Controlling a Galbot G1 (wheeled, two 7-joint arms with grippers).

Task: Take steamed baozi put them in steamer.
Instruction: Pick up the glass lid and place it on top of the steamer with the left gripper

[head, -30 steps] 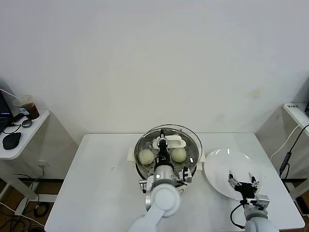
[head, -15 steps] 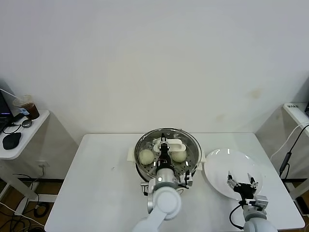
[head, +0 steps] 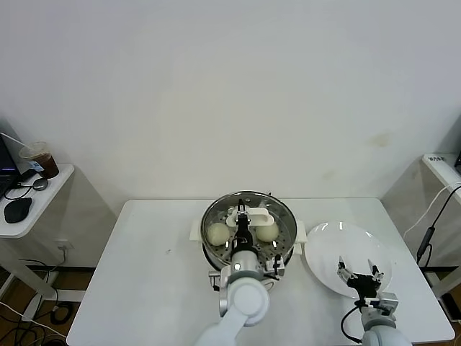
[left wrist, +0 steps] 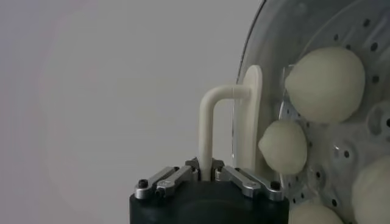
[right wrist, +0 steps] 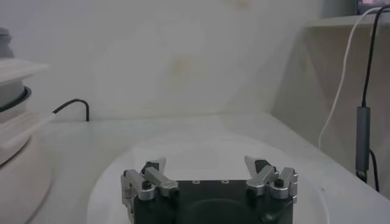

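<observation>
Left claw [left wrist: 206, 175] clamped tight on glass lid's white handle [left wrist: 210, 125] over steamer [head: 282, 232]; right claw [right wrist: 210, 176] spread wide, empty, above plate [head: 324, 249]

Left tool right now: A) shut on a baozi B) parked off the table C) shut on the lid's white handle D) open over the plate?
C: the left tool is clamped on the white handle of the glass lid over the steamer.

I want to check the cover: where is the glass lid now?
In the head view, the glass lid sits over the steamer at table centre, its white handle gripped by the left end effector.
</observation>
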